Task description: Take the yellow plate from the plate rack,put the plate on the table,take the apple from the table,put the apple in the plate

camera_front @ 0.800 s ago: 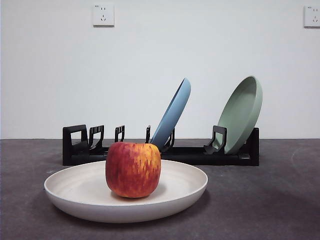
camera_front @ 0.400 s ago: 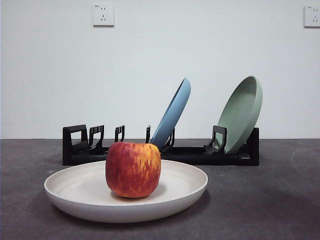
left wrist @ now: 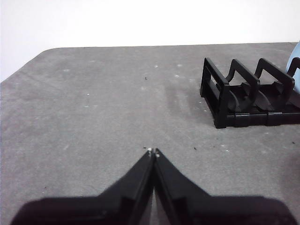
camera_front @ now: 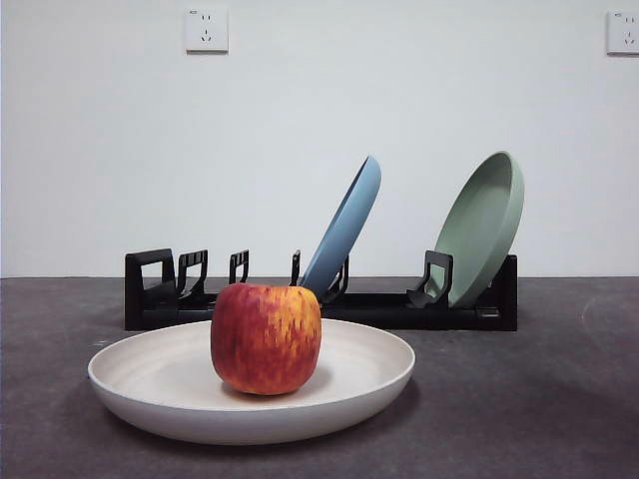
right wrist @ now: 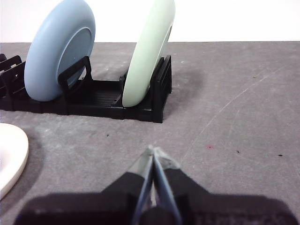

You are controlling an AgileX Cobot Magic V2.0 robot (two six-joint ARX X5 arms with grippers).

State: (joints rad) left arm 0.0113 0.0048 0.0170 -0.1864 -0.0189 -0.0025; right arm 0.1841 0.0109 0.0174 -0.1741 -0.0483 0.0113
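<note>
The red apple sits in the cream yellow plate, which lies flat on the dark grey table in front of the black plate rack. The plate's edge shows in the right wrist view. My left gripper is shut and empty over bare table, beside the rack's empty end. My right gripper is shut and empty, a little before the rack. Neither arm shows in the front view.
A blue plate and a sage-green plate lean in the rack's slots; both show in the right wrist view, blue and green. A white wall with two sockets stands behind.
</note>
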